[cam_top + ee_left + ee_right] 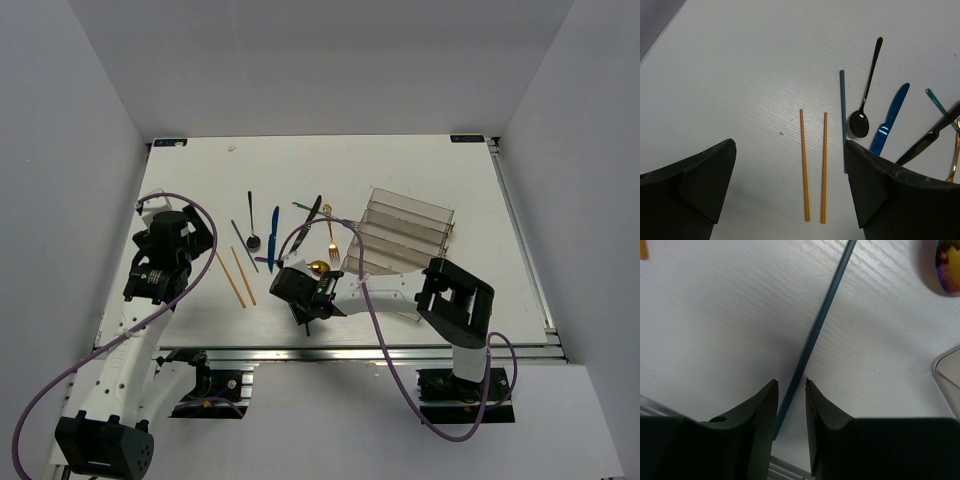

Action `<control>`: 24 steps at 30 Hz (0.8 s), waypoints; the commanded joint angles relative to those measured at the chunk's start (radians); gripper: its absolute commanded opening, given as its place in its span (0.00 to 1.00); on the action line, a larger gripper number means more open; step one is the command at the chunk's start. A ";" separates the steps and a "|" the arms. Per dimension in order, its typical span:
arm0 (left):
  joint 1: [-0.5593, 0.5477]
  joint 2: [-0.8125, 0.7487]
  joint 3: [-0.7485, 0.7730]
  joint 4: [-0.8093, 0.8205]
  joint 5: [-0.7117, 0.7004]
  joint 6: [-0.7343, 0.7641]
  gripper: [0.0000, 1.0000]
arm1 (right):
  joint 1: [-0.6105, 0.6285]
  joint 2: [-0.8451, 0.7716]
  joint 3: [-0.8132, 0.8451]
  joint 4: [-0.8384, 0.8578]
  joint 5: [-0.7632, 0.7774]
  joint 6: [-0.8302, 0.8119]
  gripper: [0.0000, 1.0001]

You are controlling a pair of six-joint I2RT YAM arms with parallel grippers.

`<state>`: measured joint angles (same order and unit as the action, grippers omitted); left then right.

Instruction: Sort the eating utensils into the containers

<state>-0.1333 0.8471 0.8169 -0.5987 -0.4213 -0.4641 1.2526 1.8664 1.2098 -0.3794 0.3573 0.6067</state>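
Right end effector (791, 383) fingers, nearly closed, straddle a grey chopstick (815, 330) over the surface (715, 315) (tray (410, 208) just beside) — left end effector (790, 145) gapes wide above wooden chopsticks (804, 165).

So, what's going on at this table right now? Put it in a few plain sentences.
Two robot arms are sorting cutlery. The right claw straddles a slim dark grey chopstick, jaws nearly together; whether it grips is unclear. The left claw hangs wide open above two wooden chopsticks. A black spoon and a blue knife lie loose on the white table. The clear plastic divided tray appears to hold nothing.
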 commanded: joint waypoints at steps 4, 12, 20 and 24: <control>0.000 -0.008 0.016 0.008 0.013 0.002 0.98 | 0.007 0.013 -0.038 0.016 0.014 0.034 0.30; -0.002 -0.013 0.015 0.007 0.013 0.002 0.98 | 0.007 0.005 -0.104 0.033 -0.063 0.071 0.13; -0.002 -0.010 0.015 0.010 0.019 0.004 0.98 | 0.025 -0.104 -0.127 0.017 -0.058 0.059 0.00; -0.002 -0.013 0.013 0.010 0.019 0.004 0.98 | 0.030 -0.209 -0.119 0.025 -0.003 -0.052 0.00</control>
<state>-0.1329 0.8471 0.8169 -0.5983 -0.4072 -0.4637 1.2724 1.7657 1.0931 -0.3393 0.3141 0.6323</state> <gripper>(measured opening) 0.979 0.022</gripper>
